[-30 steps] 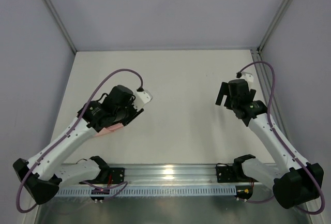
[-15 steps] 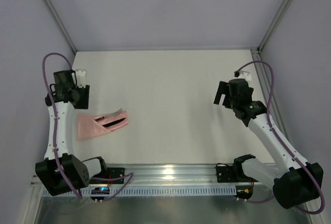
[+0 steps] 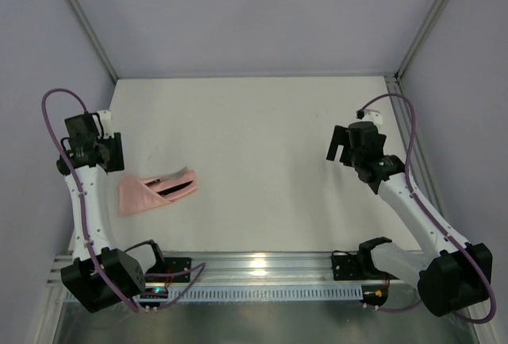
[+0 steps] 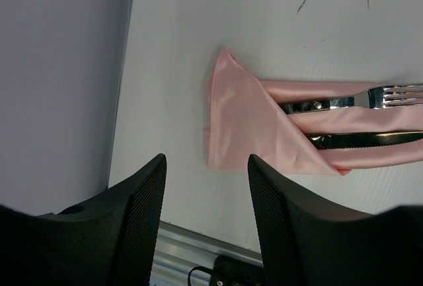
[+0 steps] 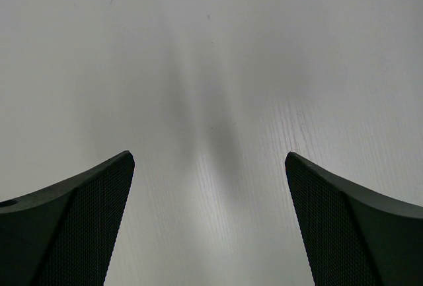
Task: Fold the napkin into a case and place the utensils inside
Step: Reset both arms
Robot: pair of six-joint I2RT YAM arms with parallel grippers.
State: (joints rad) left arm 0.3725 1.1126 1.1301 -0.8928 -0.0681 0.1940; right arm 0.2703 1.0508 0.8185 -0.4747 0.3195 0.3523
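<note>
Seemingly you were finished: the salmon-pink folded cloth case (image 4: 254,127) lay beyond your spread, empty left fingers (image 4: 142,213), slim dark fork and knife (image 4: 324,106) tucked inside; right fingers (image 5: 79,220) gaped empty.

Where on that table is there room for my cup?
Free: the wide middle between case and right gripper, and the far strip along the back wall. Crowded: near left, around the case with its utensils, by the left gripper.
</note>
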